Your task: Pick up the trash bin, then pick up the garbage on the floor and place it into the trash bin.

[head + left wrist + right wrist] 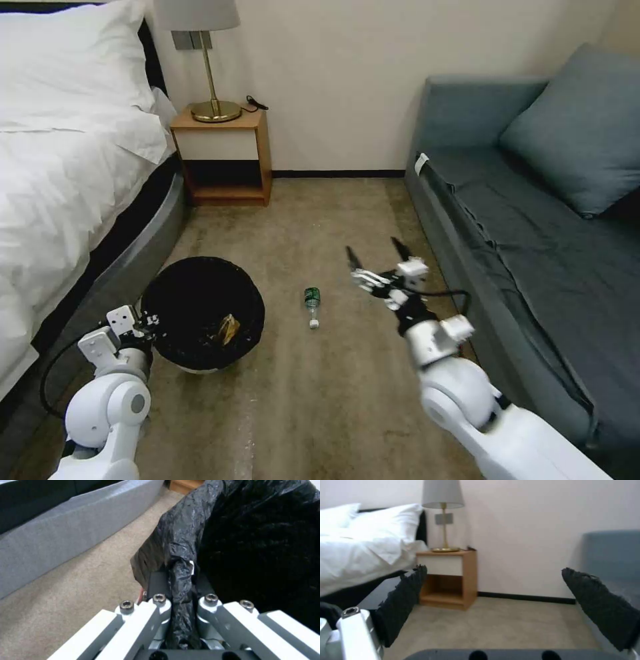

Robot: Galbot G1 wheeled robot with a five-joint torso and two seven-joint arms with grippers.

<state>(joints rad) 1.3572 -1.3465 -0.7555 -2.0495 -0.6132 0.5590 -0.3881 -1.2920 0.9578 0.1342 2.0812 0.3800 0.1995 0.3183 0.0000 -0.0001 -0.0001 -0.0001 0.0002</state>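
Bottle pickup, bin in hand

Our left gripper (181,580) clamps the trash bin (200,313) rim; our right gripper (380,260) hangs wide apart. The bottle (312,305) lies below-left; we should straddle its middle crosswise.

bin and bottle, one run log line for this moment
left gripper: shut on bin rim | right gripper: open, raised | bottle: on floor

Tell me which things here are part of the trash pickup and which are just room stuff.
Part of the job:
trash bin, its rim clamped in the left gripper
bottle lying on the carpet
wrapper inside the bin
right gripper, open, raised above the carpet to the right of the bottle

Just lying about:
bed
nightstand
lamp
sofa
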